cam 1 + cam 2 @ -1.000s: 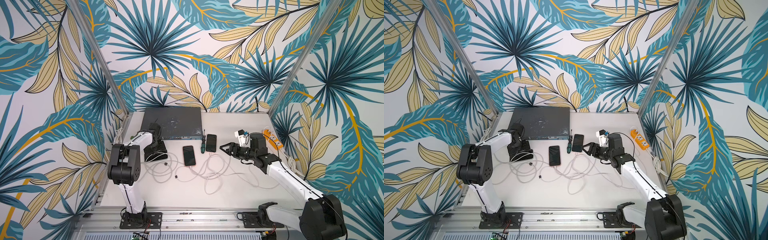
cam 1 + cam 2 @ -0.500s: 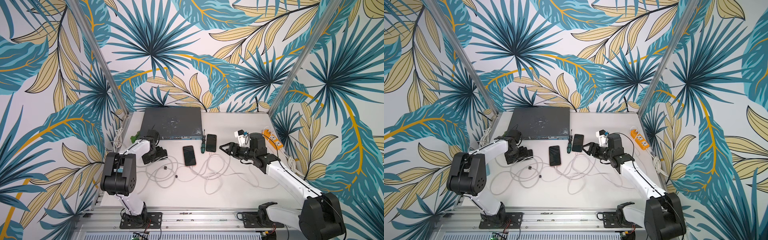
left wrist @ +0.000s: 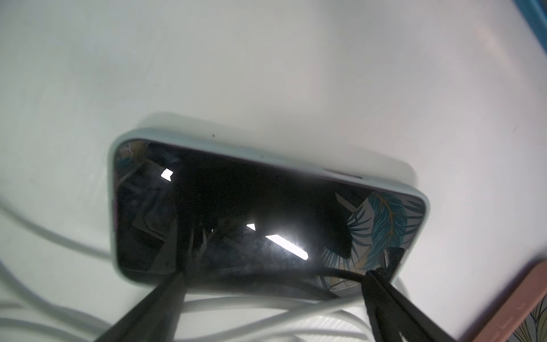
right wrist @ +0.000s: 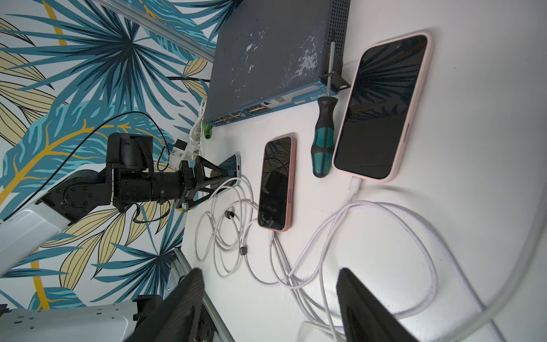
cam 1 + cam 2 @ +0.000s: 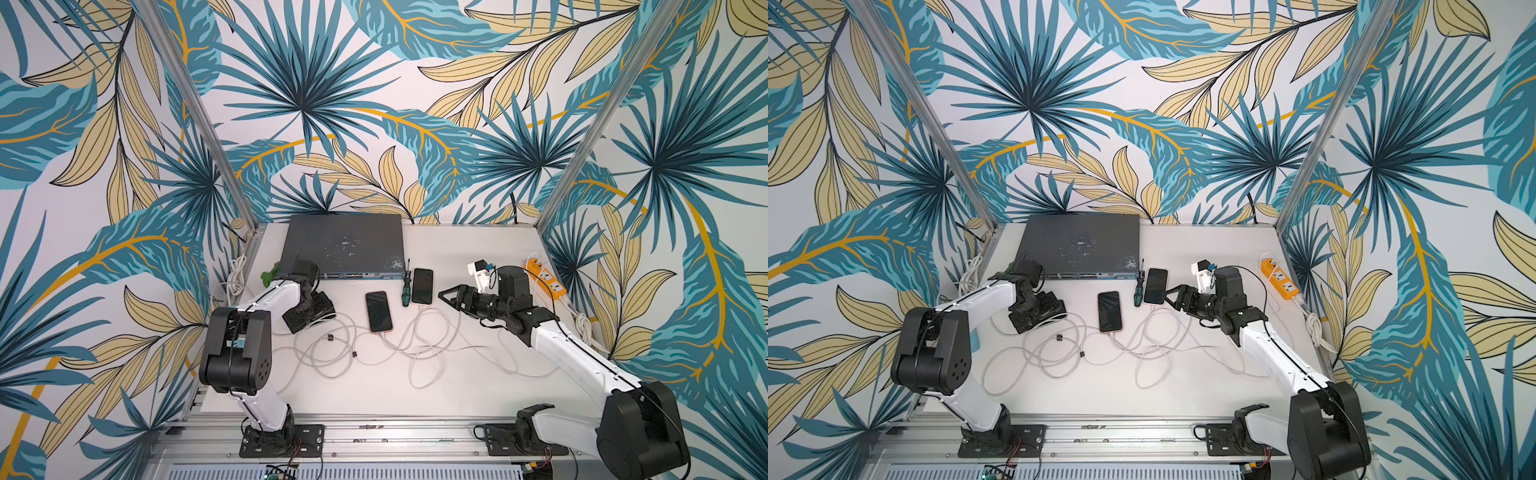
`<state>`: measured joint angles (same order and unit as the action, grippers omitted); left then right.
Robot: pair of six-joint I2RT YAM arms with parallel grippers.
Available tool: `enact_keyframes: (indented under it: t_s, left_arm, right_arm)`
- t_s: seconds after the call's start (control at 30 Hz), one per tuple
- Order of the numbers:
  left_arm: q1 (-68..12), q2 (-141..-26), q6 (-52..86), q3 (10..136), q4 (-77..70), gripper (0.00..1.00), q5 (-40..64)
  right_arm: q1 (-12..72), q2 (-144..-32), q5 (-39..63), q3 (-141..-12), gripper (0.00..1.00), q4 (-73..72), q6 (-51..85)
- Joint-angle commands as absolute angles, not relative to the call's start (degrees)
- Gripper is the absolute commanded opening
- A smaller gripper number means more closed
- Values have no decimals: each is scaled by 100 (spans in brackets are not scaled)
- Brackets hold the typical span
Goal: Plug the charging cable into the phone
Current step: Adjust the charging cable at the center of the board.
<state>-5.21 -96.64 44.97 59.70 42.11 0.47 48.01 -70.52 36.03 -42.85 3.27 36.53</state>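
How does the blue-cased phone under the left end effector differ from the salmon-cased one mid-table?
Cable: the salmon phone has a white cable in its port; the blue phone shows an empty-looking port in the right wrist view.
Place: the blue phone lies under the open left end effector; the salmon phone lies clear of both arms.
Both lie face up with dark screens.

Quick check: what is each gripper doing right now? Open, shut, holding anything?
Left gripper: open wide, fingers over the near edge of the pale-cased phone.
Right gripper: open, empty, above the white cables.
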Motion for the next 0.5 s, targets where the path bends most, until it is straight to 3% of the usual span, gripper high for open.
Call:
enact_keyframes:
  t_s: [0.0, 0.47]
  left_arm:
    - [-589, -9449, 4974, 6006, 4796, 98, 72]
    - [-602, -9434, 5080, 5484, 4559, 98, 32]
  right_arm:
    - [4827, -6988, 3626, -4206, 74, 329, 3683]
    - [4833, -7040, 3617, -4150, 74, 237, 3744]
